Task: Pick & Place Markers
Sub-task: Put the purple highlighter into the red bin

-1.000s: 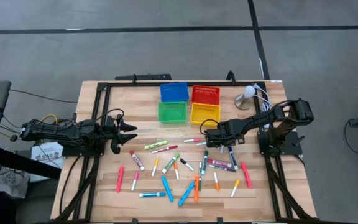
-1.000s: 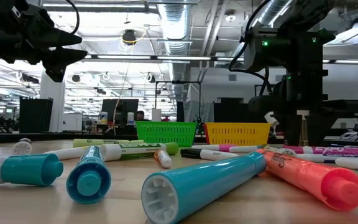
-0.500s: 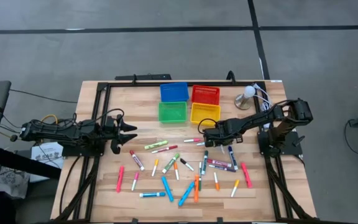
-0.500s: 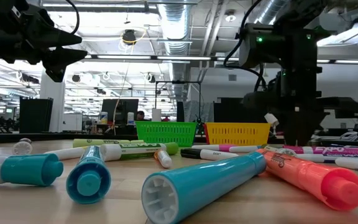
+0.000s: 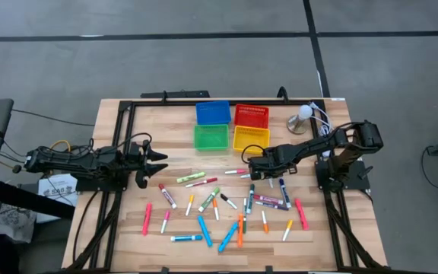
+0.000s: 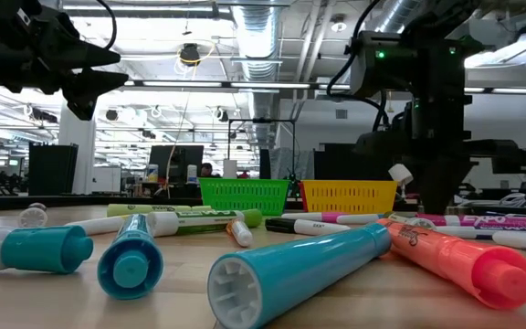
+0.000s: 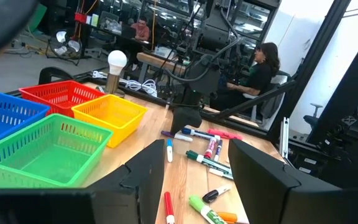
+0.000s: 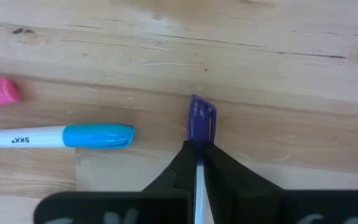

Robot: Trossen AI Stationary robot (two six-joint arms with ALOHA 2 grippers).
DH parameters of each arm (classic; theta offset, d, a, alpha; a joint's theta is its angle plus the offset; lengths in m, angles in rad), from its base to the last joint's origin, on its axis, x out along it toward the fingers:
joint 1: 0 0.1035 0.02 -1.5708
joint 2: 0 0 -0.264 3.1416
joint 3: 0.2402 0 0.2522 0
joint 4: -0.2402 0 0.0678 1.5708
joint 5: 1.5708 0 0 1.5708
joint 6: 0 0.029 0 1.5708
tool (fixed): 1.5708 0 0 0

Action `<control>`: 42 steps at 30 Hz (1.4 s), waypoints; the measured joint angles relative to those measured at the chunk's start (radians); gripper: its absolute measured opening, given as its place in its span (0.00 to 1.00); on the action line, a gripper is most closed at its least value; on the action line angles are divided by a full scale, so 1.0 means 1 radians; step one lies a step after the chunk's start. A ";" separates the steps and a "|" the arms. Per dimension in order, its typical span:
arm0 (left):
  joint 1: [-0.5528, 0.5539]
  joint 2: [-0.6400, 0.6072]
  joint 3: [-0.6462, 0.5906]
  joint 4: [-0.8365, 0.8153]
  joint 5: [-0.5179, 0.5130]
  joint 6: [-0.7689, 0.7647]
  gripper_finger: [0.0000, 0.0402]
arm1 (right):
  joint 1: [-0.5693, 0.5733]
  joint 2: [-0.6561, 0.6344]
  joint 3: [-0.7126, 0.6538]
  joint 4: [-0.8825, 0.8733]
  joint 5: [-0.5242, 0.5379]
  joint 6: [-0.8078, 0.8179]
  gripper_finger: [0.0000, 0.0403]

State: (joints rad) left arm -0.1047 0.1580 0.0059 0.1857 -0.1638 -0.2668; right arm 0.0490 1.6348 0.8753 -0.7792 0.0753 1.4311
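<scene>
The right tool (image 8: 197,163), shut on a thin white purple-capped marker (image 8: 201,117) lying on the wooden desk (image 8: 278,81), should lift straight, keeping the pen level.

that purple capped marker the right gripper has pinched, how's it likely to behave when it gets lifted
The purple-capped marker looks stiff, so it probably won't droop. It is thin and short, likely light. The right gripper pinches it by the lower part of its cap, where it meets the white barrel, so its smooth round body might slip or pivot. Set down, it could roll on the table.
</scene>
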 joint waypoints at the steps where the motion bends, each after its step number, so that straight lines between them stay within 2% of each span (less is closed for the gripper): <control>1: 0.000 0.000 0.000 0.000 0.000 0.000 0.44 | 0.000 0.000 0.000 0.000 0.000 0.000 0.02; 11: 0.000 0.000 0.000 0.003 0.000 0.000 0.44 | 0.000 0.000 0.000 0.003 0.001 -0.043 0.04; 21: 0.000 0.000 0.000 0.003 0.000 0.000 0.44 | 0.000 0.000 0.000 0.005 0.003 -0.079 0.21; 27: 0.000 0.000 0.000 0.005 0.000 0.000 0.44 | 0.013 0.007 0.000 0.005 0.003 -0.104 0.27; 35: 0.000 0.000 0.000 0.007 0.000 0.000 0.44 | 0.016 0.007 -0.040 0.042 0.003 -0.095 0.27; 42: 0.000 0.000 0.000 0.008 0.000 0.000 0.44 | 0.016 0.006 -0.042 0.043 0.003 -0.095 0.22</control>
State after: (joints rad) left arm -0.1047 0.1578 0.0059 0.1942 -0.1638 -0.2667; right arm 0.0650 1.6413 0.8337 -0.7357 0.0788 1.3361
